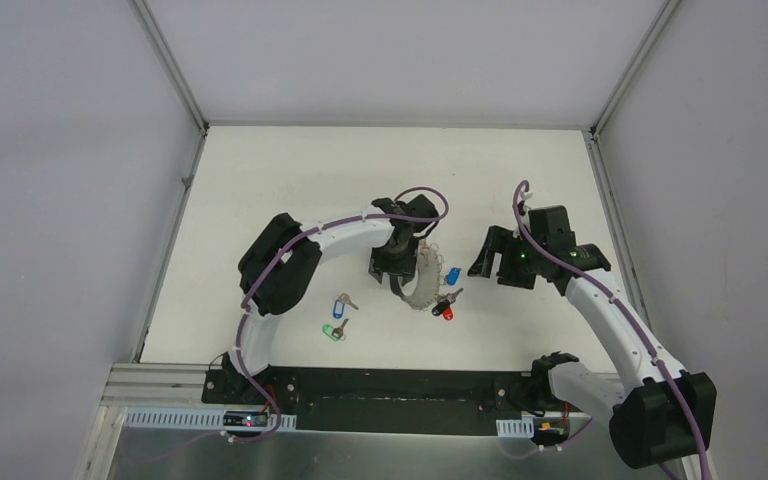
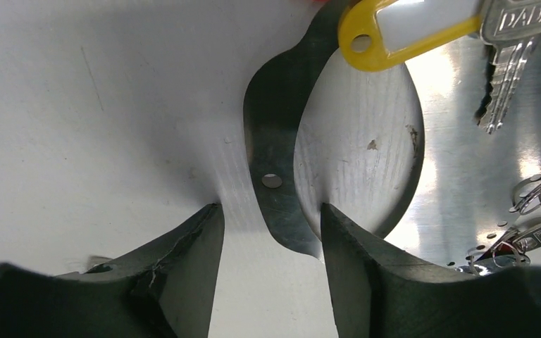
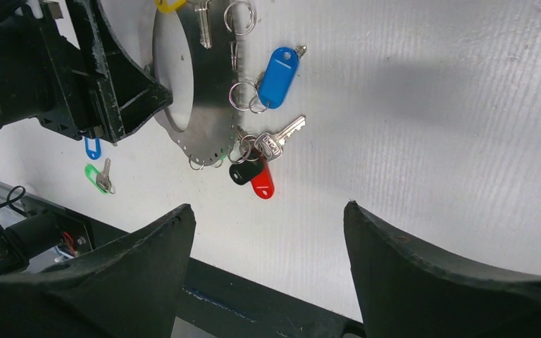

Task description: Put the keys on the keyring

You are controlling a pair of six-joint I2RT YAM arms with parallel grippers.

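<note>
Top view: left gripper [image 1: 403, 283] is at mid-table, at the left edge of the keyring [image 1: 427, 280]. The ring is a flat grey metal oval band with small holes along it. A ring blue tag [image 1: 452, 274] and a red tag [image 1: 447, 313] sit on its right side. Right gripper [image 1: 500, 262] is just right of the ring, not touching it. Blue-tag key [image 1: 341, 301] and green-tag key [image 1: 333, 330] lie loose on the table [image 1: 290, 180], close together, left of the ring and apart from it.

Left wrist: left gripper [image 2: 271, 211] has its fingers [image 2: 183, 267] apart, with the keyring [image 2: 282, 211] band running up between them. The band meets the right-hand finger's edge, bare table [image 2: 77, 105] shows between the band and the other finger, so no clamp. Yellow tag [image 2: 394, 32] and a DAPA key [image 2: 511, 63] are at the top right, over the band.

Right wrist: right gripper [image 3: 266, 211] has its jaws wide apart, nothing between them but table [image 3: 430, 105]. Ahead, the keyring [image 3: 208, 105] lies flat. Off its right side hang the ring blue tag [image 3: 278, 77], a second silver key [image 3: 282, 137], a black tag [image 3: 245, 172] and the red tag [image 3: 262, 184]. Left gripper [image 3: 141, 98] is at the ring's left edge. Below it are the blue-tag key [image 3: 92, 148], partly hidden, and the green-tag key [image 3: 98, 177], both on the table, clear of the ring.
</note>
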